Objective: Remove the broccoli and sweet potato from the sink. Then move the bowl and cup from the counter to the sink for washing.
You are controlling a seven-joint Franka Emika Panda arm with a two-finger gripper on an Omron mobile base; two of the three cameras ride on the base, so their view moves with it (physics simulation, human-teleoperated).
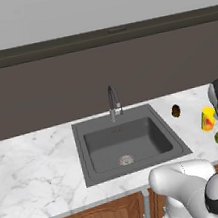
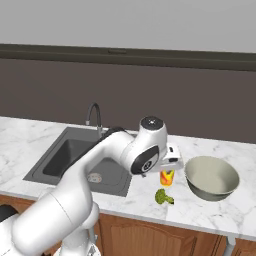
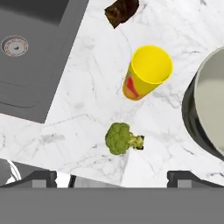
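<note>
The broccoli (image 3: 121, 138) lies on the counter (image 3: 87, 109) to the right of the sink (image 3: 30, 65), just ahead of my gripper (image 3: 114, 179). The gripper is open, its fingertips (image 3: 41, 178) wide apart with nothing between them. Beyond the broccoli stands the yellow cup (image 3: 146, 72), and past that lies the dark brown sweet potato (image 3: 121, 11). The bowl (image 3: 210, 105) sits at the right, next to the cup. From the right base view, my hand (image 2: 171, 155) hovers over the cup (image 2: 166, 177), with the broccoli (image 2: 162, 197) in front and the bowl (image 2: 211, 177) beside it.
The curved chrome faucet (image 1: 113, 100) rises behind the basin, and the round drain (image 1: 125, 160) shows in its floor. The counter's front edge (image 2: 165, 220) runs close to the broccoli. A dark wall (image 1: 52, 90) backs the counter. White marble (image 1: 34, 164) stretches left of the sink.
</note>
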